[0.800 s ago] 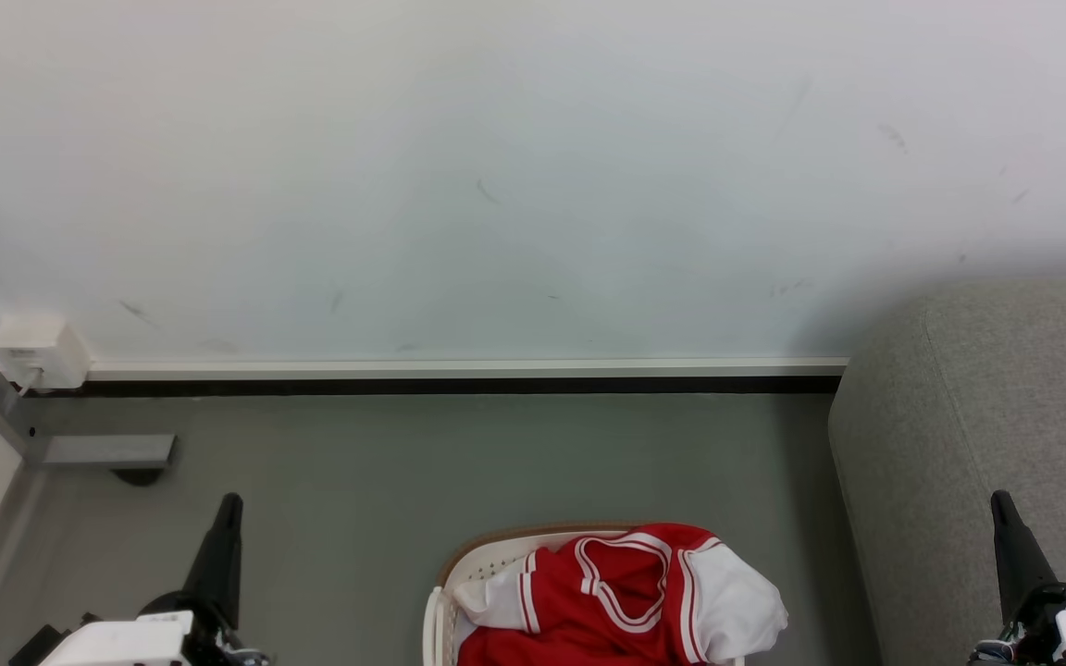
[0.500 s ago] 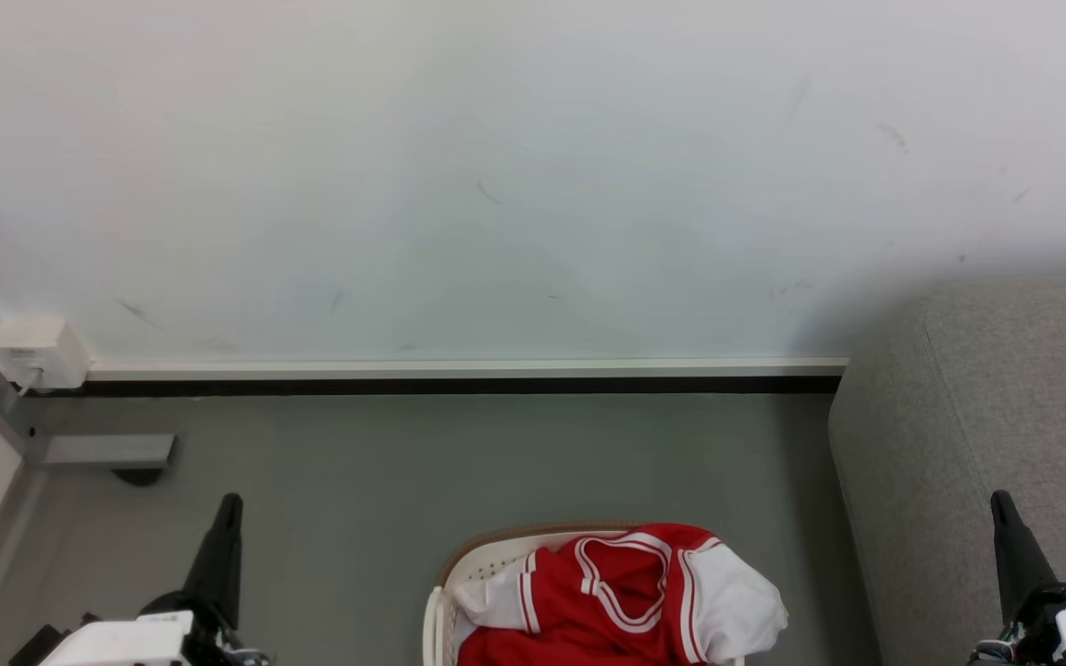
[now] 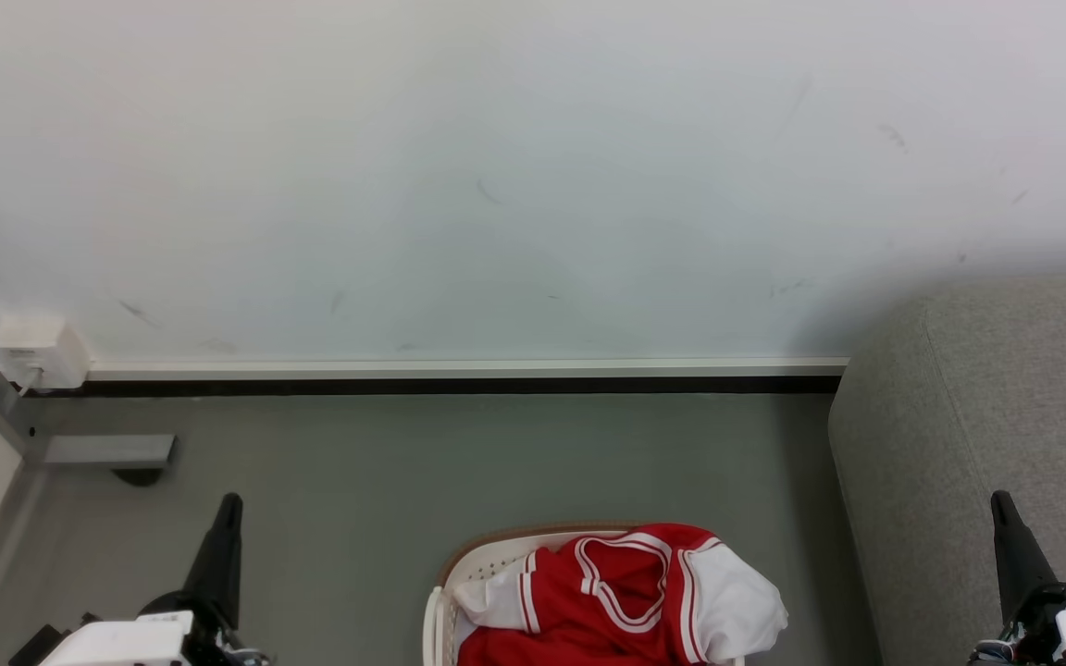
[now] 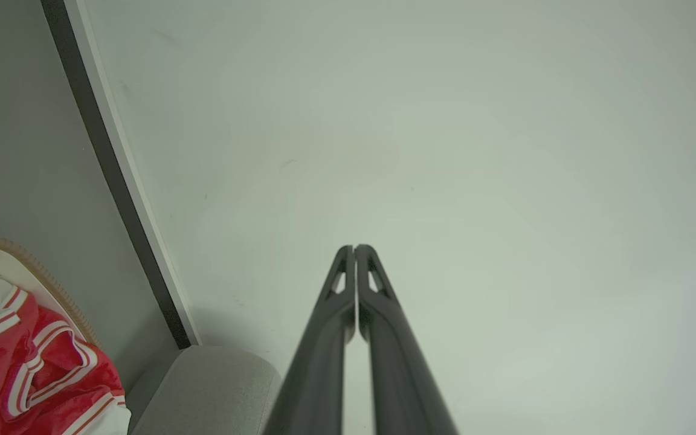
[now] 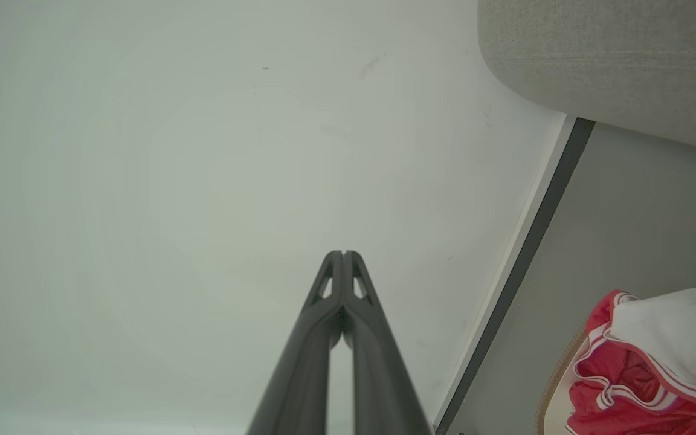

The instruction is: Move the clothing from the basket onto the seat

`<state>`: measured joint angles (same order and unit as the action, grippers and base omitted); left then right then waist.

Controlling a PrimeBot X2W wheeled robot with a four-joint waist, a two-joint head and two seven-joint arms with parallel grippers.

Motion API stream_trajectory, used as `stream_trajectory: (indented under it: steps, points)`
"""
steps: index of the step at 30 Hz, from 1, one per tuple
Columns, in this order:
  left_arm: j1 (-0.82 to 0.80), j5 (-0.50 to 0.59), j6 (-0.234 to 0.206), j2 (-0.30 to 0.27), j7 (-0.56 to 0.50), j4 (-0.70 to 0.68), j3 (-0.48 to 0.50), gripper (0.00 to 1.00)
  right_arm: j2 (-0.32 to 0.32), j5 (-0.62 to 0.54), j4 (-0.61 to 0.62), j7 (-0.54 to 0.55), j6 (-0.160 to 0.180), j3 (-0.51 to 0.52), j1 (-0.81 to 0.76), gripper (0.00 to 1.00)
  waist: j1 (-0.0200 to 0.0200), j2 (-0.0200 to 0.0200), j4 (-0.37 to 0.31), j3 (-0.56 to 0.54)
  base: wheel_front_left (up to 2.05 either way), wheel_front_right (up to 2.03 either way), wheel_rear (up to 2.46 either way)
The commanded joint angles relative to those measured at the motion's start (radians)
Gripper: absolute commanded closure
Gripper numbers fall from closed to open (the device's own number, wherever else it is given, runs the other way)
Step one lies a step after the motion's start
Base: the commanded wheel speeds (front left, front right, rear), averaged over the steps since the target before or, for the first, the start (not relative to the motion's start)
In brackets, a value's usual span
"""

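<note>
On our left, the left gripper (image 4: 354,249) hangs above the grey floor (image 3: 357,462), its two fingers pressed together on nothing. In the middle, low in the head view, the basket (image 3: 482,560) holds the clothing (image 3: 616,606), heaped red and white, V-neck uppermost, a white sleeve spilling over the rim toward the seat (image 3: 986,407). The seat stands just beside the basket, bare where we can see it. Our right gripper (image 5: 343,254), shown against the seat's side, is likewise closed and empty. We judge the task unstarted: every grasp, lift and drop remains.
</note>
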<state>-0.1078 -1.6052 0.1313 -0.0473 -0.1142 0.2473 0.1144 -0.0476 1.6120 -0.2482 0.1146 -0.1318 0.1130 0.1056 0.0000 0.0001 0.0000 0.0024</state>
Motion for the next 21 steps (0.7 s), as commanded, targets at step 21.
stream_trajectory:
  steps: [21]
  points:
    - [-0.008, -0.014, 0.001, -0.008, -0.003, -0.003, 0.001, 1.00, -0.007, 0.000, 0.006, 0.002, 0.003, 0.004, 0.014, 1.00, 0.0000, -0.0001, 0.000, 0.000, 0.00, 0.00, 0.00]
